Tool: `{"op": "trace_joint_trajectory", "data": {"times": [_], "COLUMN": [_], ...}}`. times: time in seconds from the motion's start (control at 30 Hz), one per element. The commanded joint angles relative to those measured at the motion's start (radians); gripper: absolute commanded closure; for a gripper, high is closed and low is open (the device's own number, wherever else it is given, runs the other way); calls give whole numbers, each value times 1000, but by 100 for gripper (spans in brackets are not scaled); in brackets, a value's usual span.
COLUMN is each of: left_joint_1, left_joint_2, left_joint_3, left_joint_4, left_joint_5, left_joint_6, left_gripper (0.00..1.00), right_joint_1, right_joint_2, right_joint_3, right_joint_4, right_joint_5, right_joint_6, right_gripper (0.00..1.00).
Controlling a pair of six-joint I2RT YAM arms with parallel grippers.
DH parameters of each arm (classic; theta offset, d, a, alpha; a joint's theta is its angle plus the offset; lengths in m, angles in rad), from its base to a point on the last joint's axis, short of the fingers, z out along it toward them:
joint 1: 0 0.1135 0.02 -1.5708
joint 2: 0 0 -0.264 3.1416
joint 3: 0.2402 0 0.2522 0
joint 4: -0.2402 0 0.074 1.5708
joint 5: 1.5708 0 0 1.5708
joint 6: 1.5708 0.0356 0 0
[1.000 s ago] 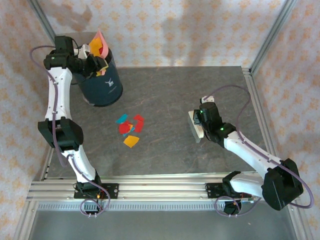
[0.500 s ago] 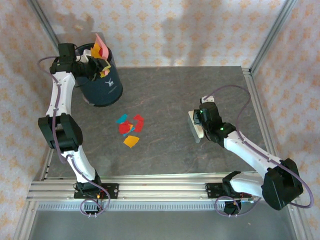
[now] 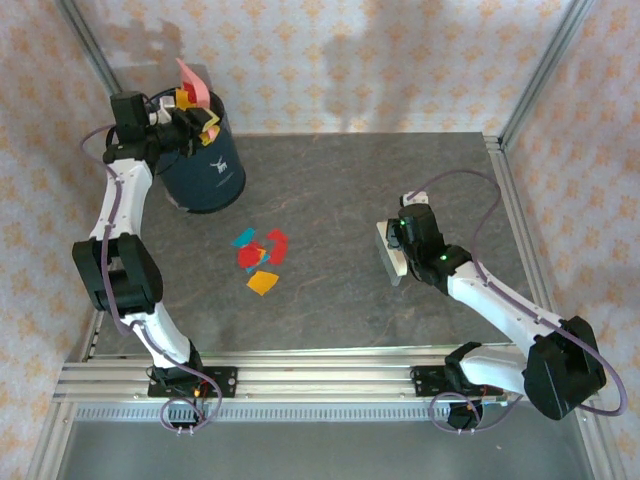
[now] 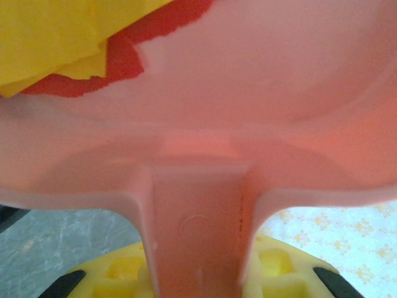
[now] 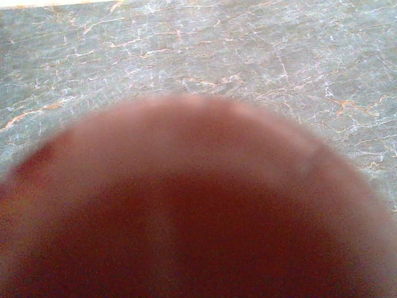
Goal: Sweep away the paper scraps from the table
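Tipping the pink dustpan [image 4: 267, 87] over the dark blue bin [image 3: 212, 168], the left gripper [image 3: 186, 124] is squeezing the pan's handle tight between its yellow fingers [image 4: 102, 280]. The scoop is sticking up just past these jaws, and the bin is sitting right under them. Yellow and red paper scraps [image 4: 56, 37] are clinging to the top corner of the scoop, so I think this load is not all out yet.

Compared with 1 second ago, the left wrist is sitting nearer the arm's base and slightly to the right, and the pan is standing up steeper over the bin. The arm's elbow is bending out a different way too. That tells me the dumping step is going on right now.

The right gripper [image 3: 400, 248] is not moving at all. Its jaws are closed, and they seem to be clamping a pale brush [image 3: 387, 252] above the table [image 3: 400, 170]. The wrist view is too blurry to be sure.

A small pile of red, orange-yellow and teal scraps [image 3: 260, 256] is lying where it was, well apart from the left jaws and off to the left of the right jaws. So at least 1 more sweep is waiting.
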Motion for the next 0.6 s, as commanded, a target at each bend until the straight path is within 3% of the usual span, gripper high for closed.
{"op": "trace_joint_trajectory", "data": {"times": [0.0, 0.1, 0.37, 0.57], "left_joint_1": [6, 7, 7, 7], "left_joint_2": [-48, -58, -48, -56], "left_joint_3": [-42, -91, -243, -284], "left_joint_4": [215, 312, 844, 940], "left_joint_5": [39, 43, 54, 42], "left_joint_6": [-139, -218, -628, -705], "left_gripper": [100, 100, 100, 100], "right_joint_1": [-6, -5, -5, -4], "right_joint_2": [9, 9, 8, 3], "right_joint_3": [17, 16, 15, 13], "right_joint_4": [-24, -21, -25, -26], "right_joint_5": [-4, -6, -7, -8], "right_joint_6": [14, 15, 24, 28], "right_gripper": [100, 100, 100, 100]}}
